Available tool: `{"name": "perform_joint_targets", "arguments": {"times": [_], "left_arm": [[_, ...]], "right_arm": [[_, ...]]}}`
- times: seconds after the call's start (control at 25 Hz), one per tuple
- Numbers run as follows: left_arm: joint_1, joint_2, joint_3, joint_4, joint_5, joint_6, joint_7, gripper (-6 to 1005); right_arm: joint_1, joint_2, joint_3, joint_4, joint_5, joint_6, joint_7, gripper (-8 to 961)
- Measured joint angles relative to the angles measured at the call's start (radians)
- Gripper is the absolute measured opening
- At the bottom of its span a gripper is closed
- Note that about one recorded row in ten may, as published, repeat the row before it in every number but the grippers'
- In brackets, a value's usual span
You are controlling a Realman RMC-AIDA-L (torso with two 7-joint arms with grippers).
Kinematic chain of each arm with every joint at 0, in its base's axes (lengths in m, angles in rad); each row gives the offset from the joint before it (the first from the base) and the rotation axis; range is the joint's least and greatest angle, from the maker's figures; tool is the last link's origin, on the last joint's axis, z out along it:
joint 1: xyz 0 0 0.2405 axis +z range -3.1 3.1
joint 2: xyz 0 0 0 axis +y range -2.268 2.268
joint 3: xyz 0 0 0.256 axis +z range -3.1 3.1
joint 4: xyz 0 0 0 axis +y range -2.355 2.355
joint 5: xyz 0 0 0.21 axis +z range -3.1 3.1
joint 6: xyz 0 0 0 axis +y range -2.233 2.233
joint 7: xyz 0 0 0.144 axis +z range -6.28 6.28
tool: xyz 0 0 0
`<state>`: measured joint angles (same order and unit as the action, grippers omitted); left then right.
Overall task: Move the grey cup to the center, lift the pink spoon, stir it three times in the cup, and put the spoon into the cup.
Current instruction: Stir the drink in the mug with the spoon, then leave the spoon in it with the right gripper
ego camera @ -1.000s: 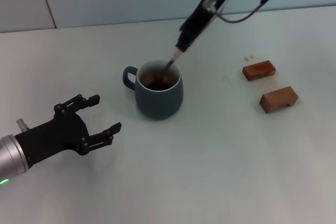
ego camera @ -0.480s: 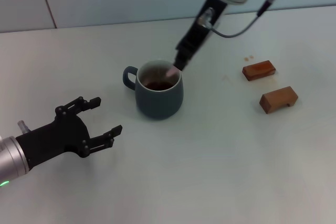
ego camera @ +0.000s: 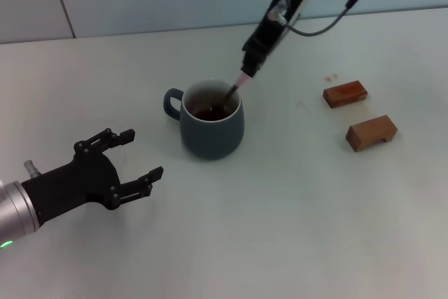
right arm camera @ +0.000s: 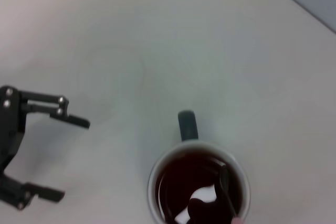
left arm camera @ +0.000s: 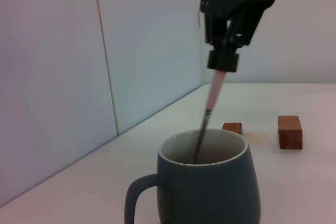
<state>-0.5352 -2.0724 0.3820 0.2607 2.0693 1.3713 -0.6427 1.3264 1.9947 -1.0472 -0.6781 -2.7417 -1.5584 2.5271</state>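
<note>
Grey cup (ego camera: pixel 212 121) is seen just left of centre in the head view, upright on the white table (ego camera: pixel 294 222), its loop handle turned toward the frame's left. Dark brown liquid is noted inside against the white lining. The pink spoon (ego camera: pixel 235 87) is held steeply tilted, its metal end dipped into the cup near the rim at the cup's upper right, its pale pink handle rising toward the upper right of the frame. The handle's top is pinched by the right gripper (ego camera: pixel 249 69), which is poised above and just beyond the cup, fingers pressed together on the handle.

In the left wrist view the same grip is recorded from the side: the right gripper (left arm camera: pixel 222 60) is clamped on the spoon (left arm camera: pixel 209 109) above the cup (left arm camera: pixel 203 182).

From the right wrist view, the cup's opening (right arm camera: pixel 198 187) is seen from above with the spoon's dark stem (right arm camera: pixel 226 190) slanting across the inside.

The left gripper (ego camera: pixel 129 162) is found at the lower left of the head view, well apart from the cup, fingers spread wide, nothing between them.

Two brown wooden blocks (ego camera: pixel 358 113) are noted at right of the frame, near each other, well apart from the cup.
</note>
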Motion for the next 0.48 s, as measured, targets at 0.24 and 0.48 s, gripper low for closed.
{"name": "perform_joint_targets", "arguments": {"times": [0.24,0.48], "left_arm": [[0.0,0.0,0.0,0.0,0.0,0.0,0.0,831],[0.0,-0.001,0.004,-0.001,0.0,0.0,0.0,830]], "right_arm": [[-0.006,0.007,0.006,-0.017,0.018,-0.072,-0.001,114],[0.011,0.038,0.006,-0.015,0.048,-0.046,-0.016,113]]}}
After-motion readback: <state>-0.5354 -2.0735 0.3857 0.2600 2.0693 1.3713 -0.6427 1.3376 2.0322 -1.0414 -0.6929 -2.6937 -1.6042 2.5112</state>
